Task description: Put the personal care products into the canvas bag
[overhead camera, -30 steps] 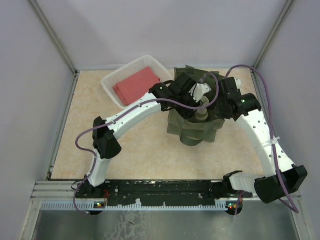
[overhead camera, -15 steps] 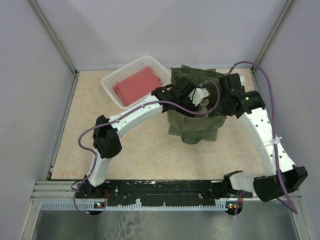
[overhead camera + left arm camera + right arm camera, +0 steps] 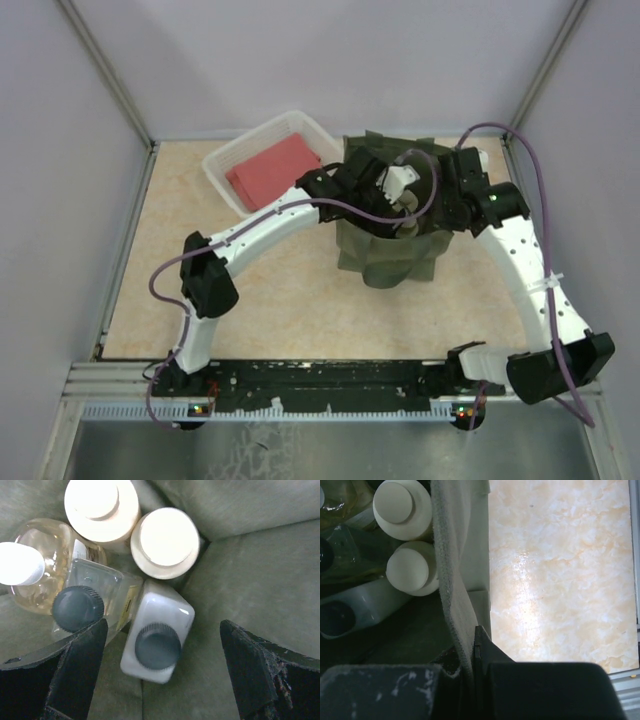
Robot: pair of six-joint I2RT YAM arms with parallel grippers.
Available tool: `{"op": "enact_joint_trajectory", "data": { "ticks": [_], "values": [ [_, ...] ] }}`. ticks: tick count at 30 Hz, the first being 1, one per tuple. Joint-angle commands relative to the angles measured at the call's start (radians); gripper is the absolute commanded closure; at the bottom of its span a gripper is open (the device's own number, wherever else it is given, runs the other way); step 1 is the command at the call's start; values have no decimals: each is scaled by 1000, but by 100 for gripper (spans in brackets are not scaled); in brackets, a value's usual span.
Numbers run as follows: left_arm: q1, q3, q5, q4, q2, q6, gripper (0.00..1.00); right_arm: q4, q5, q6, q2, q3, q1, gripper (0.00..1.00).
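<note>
all five bottles lie inside the bag [image 3: 250, 565]: in the left wrist view, cream bottles [image 3: 165, 542] at 12 o'clock, amber bottle [image 3: 37, 575] at 10, grey bottles [image 3: 157, 637] toward 7. the left gripper [image 3: 162, 627] hangs above them, jaws spread and empty; the right gripper [image 3: 470, 647] pinches the bag's wall. judged step: withdrawal. lift the left arm straight up, so no finger snags the soft, floppy canvas or tips the smooth, hard, round-capped bottles; free the wall last.
</note>
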Motion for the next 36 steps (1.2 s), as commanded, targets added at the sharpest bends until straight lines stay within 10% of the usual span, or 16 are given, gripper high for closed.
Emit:
{"op": "enact_joint_trajectory", "data": {
  "ticks": [1,6,16,36],
  "values": [
    [16,81,30,34,-135,-45,0,133,46,-15,-38,-16,-13,100],
    [44,27,-55,106,-306,-111,0,153,39,-23,-54,-69,-14,88],
    [103,-400,-337,228,-701,-221,0,184,14,-90,-148,-103,-14,1],
    [102,-538,-588,126,-713,-435,0,334,6,-182,-487,-112,-13,1]
  ]
}}
